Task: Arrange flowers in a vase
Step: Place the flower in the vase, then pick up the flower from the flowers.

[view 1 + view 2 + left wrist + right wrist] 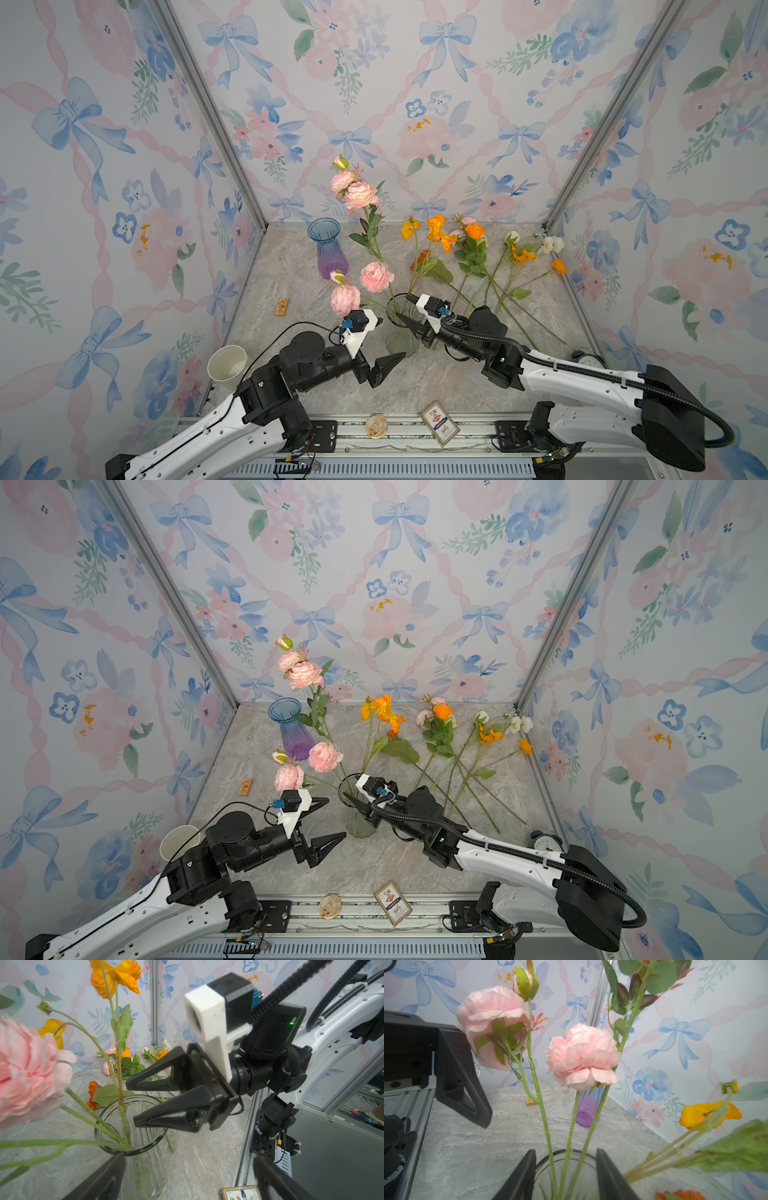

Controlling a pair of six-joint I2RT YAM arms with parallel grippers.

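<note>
Right wrist view: the right gripper [565,1150] sits at the rim of the clear vase [583,1169] with its jaws apart, clamping nothing. The green stems of the pink flowers [583,1057] rise out of the vase between its fingers [527,1176]. The left wrist view shows a poppy [116,976] whose stem stands in the same vase, just in front of the right fingertips. In both top views the left gripper [389,340] hangs wide open and empty just beside the vase, and a pink bloom leans out close over its wrist camera. Loose flowers [478,257] lie crossed on the table [415,386] behind the right arm. A purple vase [327,249] stands near the back wall, and a cup [227,363] sits by the left arm.
</note>
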